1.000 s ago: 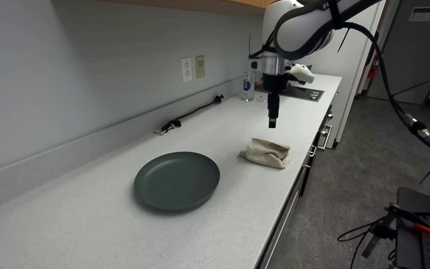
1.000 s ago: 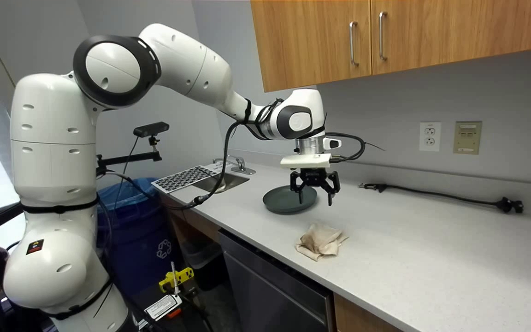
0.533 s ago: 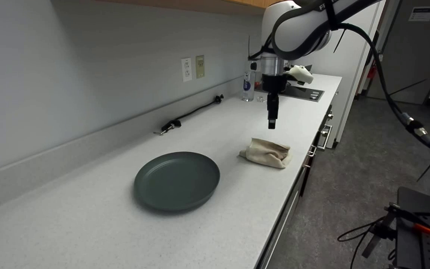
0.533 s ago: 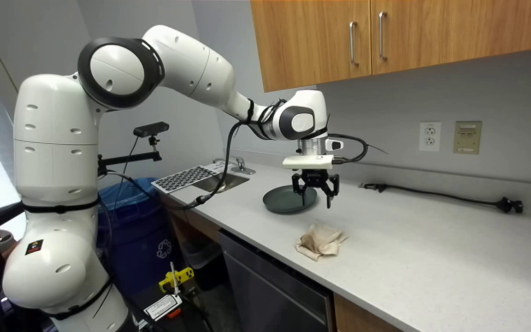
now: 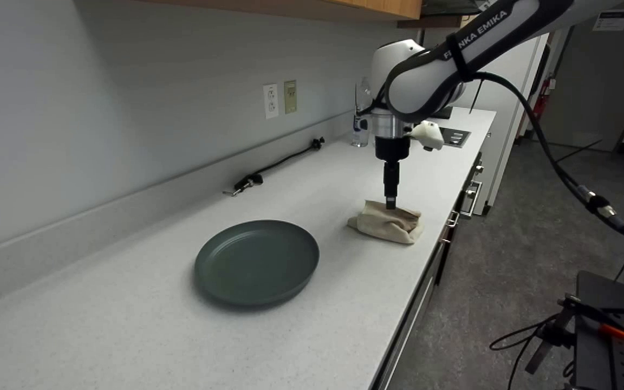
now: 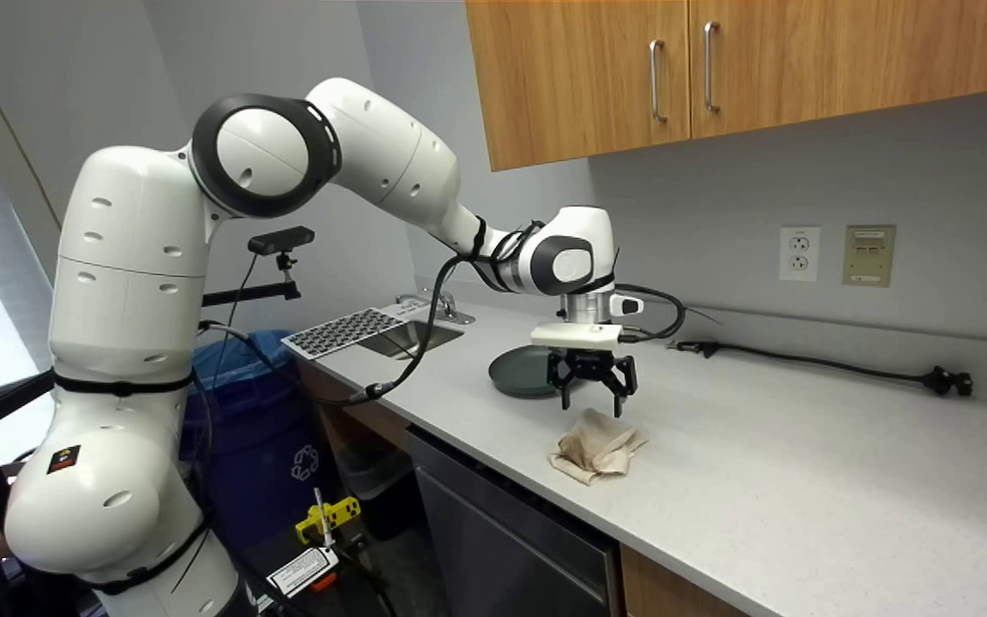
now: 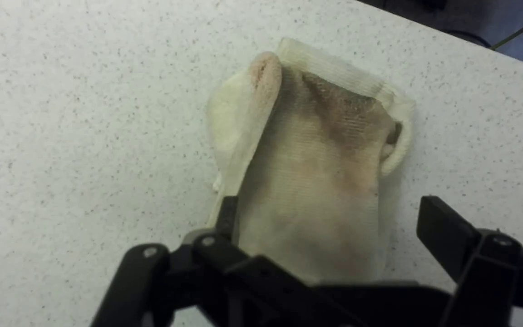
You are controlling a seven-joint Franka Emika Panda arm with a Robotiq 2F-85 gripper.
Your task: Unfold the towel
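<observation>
Towel (image 5: 382, 225) lies bunched near the plate (image 5: 258, 264) but apart from it, which likely leaves room for unfolding. On that side of the plate, the gripper (image 6: 592, 407) hangs spread wide, holding nothing, presumably to straddle before pinching.

Ribbed cloth towel (image 7: 316, 190), matt plate (image 5: 257, 264)

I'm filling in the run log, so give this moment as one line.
towel: crumpled, on counter; tool: open, over towel, holding nothing, contact unclear; unfolding: not done
</observation>
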